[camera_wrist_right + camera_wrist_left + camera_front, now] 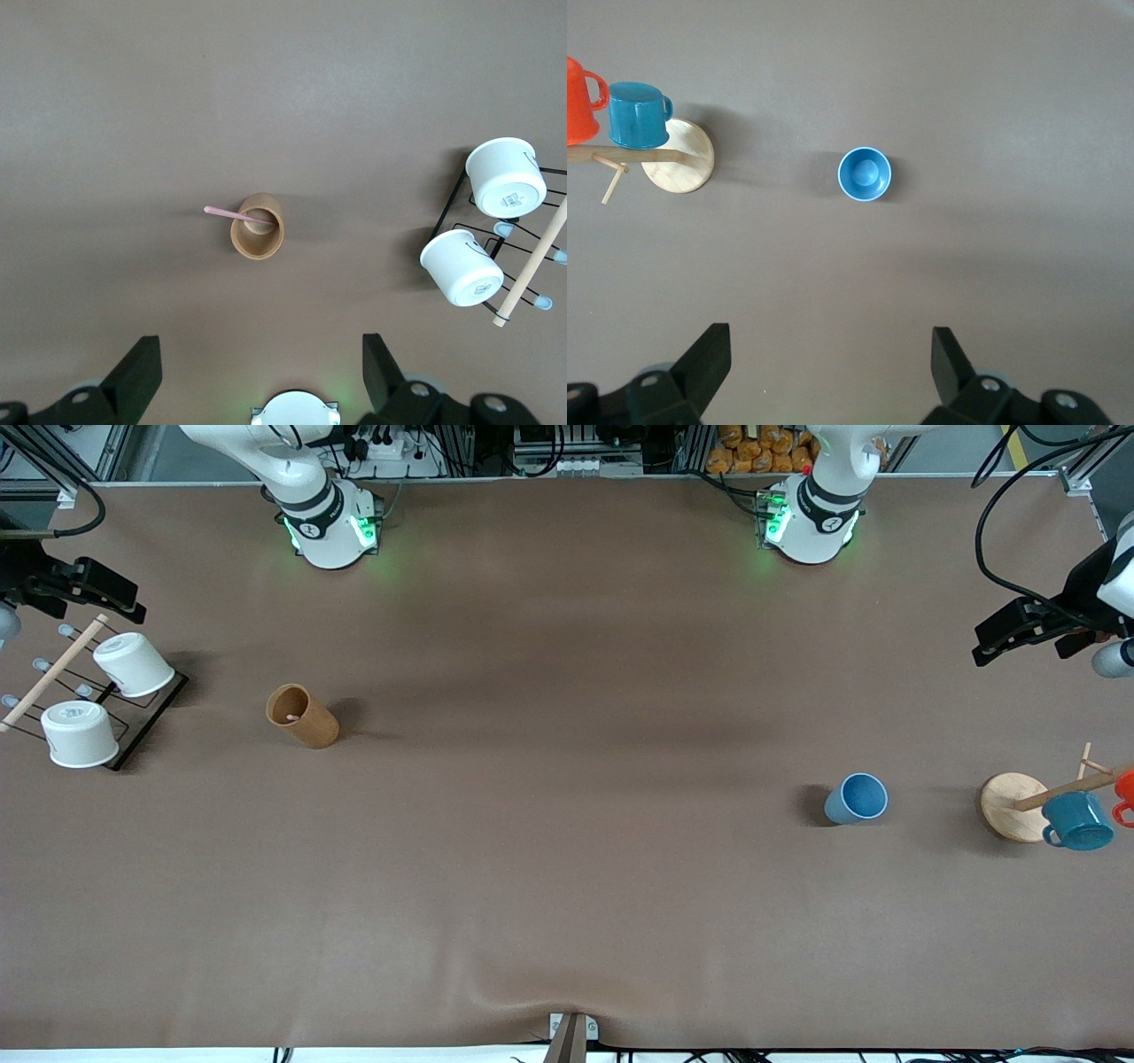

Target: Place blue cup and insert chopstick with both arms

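- No brand or readable writing showed anywhere; the white cups (505, 177) on the black wire rack (146, 722) carried small printed marks on their upturned bases, too small to read.
- The blue cup (857, 798) stood upright and open-mouthed on the brown table (567, 903) toward the left arm's end, with nothing inside it that I could see.
- Beside it, closer to the table's end, a round wooden stand (1013, 806) carried a teal mug (1077, 821) and an orange mug (1125, 790) on its pegs.
- The chopstick (237, 215) sat in the brown cup (302, 715), leaning out over its rim, toward the right arm's end of the table.
- The two white cups hung upside down on the rack, with a light wooden rod (53, 673) across it.
- The left gripper (831, 365) hovered up high over the left arm's end of the table, fingers spread wide apart and holding nothing.
- The right gripper (261, 372) hung above the rack end, fingers likewise wide apart and empty.
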Robot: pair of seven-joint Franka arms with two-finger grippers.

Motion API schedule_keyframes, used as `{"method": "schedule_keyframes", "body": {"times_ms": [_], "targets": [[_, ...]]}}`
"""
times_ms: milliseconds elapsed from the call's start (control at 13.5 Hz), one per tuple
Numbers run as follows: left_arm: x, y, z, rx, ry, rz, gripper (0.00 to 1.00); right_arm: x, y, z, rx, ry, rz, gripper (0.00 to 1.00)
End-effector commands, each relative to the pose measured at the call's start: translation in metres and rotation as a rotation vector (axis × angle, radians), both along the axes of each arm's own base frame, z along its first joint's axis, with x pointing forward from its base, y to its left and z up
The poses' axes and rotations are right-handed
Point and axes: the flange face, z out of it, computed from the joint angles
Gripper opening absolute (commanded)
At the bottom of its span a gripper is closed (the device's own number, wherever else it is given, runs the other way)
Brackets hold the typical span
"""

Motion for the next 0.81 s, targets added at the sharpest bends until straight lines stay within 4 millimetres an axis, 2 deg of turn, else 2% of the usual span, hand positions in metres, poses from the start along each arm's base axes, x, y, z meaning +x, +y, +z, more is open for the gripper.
{"method": "schedule_keyframes", "body": {"times_ms": [0,517,591,738], "targets": [[-0.006,0.001,0.009,0.004,-0.001,-0.021,1.00,0.000,-0.001,0.003,0.002,-0.001,0.001,1.00],[-0.002,0.003,0.007,0.010,0.000,-0.019,1.00,0.001,0.003,0.003,0.003,-0.002,0.008,1.00],[-0.001,0.004,0.010,0.008,-0.006,-0.019,1.00,0.002,0.006,0.001,0.003,0.002,0.014,1.00],[0.000,0.004,-0.002,0.009,0.017,-0.022,1.00,0.012,0.013,-0.015,0.001,0.028,0.026,1.00]]}}
